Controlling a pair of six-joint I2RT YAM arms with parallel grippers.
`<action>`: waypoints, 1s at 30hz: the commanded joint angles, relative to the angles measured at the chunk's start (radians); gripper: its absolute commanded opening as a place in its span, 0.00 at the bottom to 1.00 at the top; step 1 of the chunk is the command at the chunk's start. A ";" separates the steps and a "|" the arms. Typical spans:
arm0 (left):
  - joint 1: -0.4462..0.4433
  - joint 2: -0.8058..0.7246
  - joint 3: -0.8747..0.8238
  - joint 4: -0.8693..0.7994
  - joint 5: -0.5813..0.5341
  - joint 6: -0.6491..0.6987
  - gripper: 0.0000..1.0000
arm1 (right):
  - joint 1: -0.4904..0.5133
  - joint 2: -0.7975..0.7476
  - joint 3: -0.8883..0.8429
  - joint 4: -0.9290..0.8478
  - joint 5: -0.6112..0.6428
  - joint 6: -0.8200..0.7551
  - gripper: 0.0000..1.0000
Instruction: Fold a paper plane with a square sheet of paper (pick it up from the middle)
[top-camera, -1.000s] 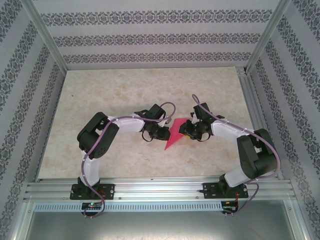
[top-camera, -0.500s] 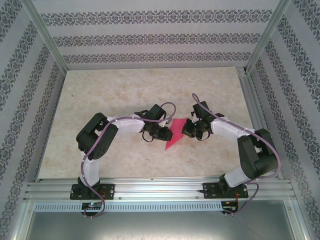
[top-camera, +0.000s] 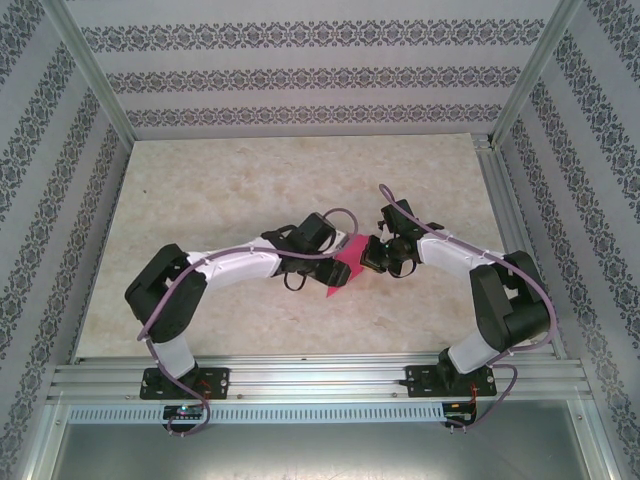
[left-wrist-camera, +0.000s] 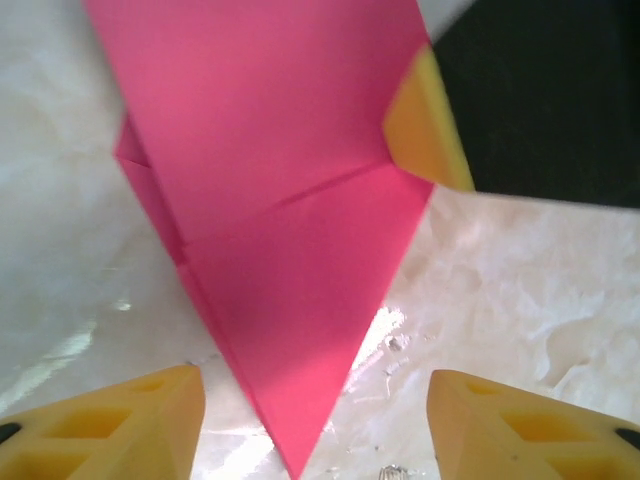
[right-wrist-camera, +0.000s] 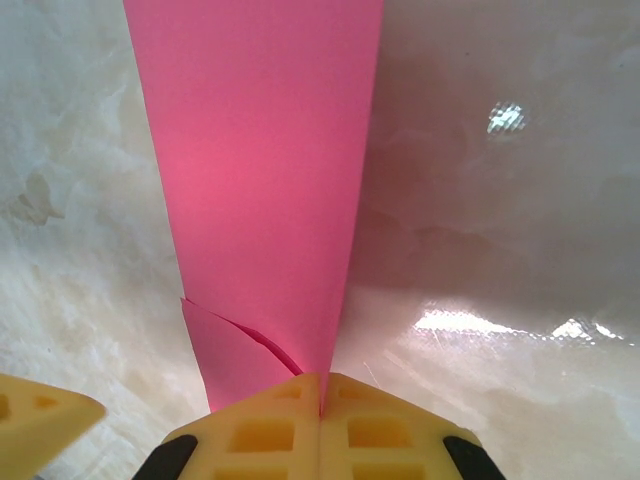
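The paper plane (top-camera: 343, 272) is pink paper folded to a narrow triangle with a sharp nose, between the two grippers at mid-table. My right gripper (top-camera: 371, 256) is shut on one end of it; in the right wrist view the yellow fingers (right-wrist-camera: 290, 430) meet on the fold and the plane (right-wrist-camera: 260, 180) rises away from them, with a loose flap at its left. My left gripper (top-camera: 334, 266) is open. In the left wrist view its fingertips (left-wrist-camera: 170, 395) stand wide apart on either side of the nose of the plane (left-wrist-camera: 290, 230), apart from it.
The marble-pattern table (top-camera: 230, 190) stretches behind and to the left of the arms. Metal frame rails (top-camera: 320, 375) run along the near edge and posts stand at the corners. Patterned walls enclose the space. The right gripper's yellow finger (left-wrist-camera: 425, 120) shows beside the paper.
The left arm has stretched out to the right, bringing its gripper over the paper. The right gripper and the paper have shifted slightly left and toward the back.
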 joint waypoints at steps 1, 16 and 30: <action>-0.061 0.051 0.069 -0.081 -0.108 0.095 0.63 | 0.010 0.015 0.028 0.006 -0.011 0.015 0.00; -0.157 0.087 0.062 -0.046 -0.339 0.118 0.58 | 0.004 0.029 0.026 0.034 -0.040 0.037 0.00; -0.150 -0.081 -0.162 0.246 -0.302 0.151 0.67 | -0.031 0.015 0.004 0.081 -0.092 0.072 0.00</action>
